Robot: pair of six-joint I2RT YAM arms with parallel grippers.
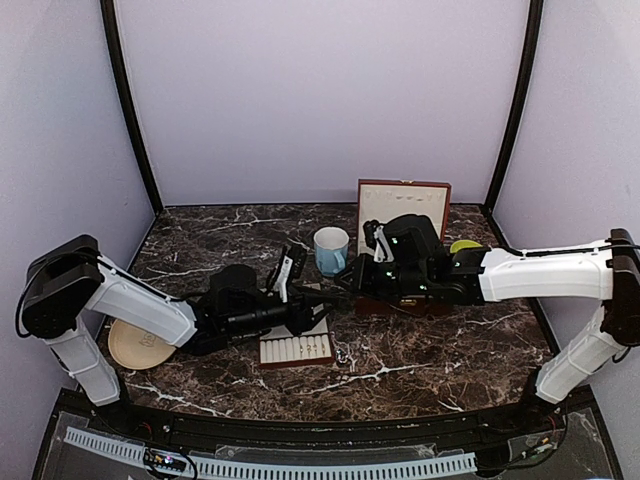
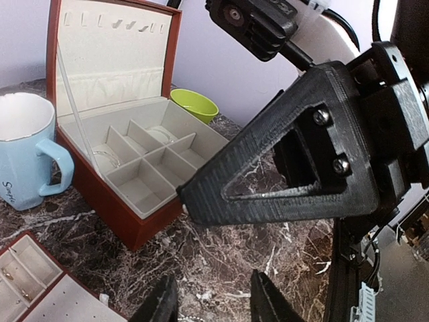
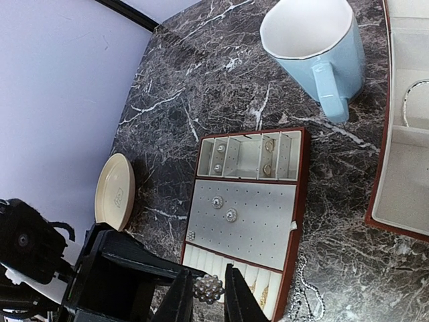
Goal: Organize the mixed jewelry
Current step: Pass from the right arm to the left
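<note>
Pinching a small silvery cluster (image 3: 208, 288), the right fingers (image 3: 236, 302) hang over the slotted end of the cream tray (image 3: 265, 231), which holds studs (image 3: 231, 215) and rings (image 3: 268, 145). The left fingers (image 2: 161, 305) stand spread close by. What looks like a fine chain (image 3: 305, 295) lies on the table (image 3: 201, 67) beside the tray. Bangles (image 2: 107, 155) sit in the open box (image 2: 134, 221), next to a blue mug (image 2: 23, 154).

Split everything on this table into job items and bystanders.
Job: beaded piece in right gripper; studs on slotted tray; chain; bangle in box.
Bystanders: blue mug; cream plate; green bowl.
</note>
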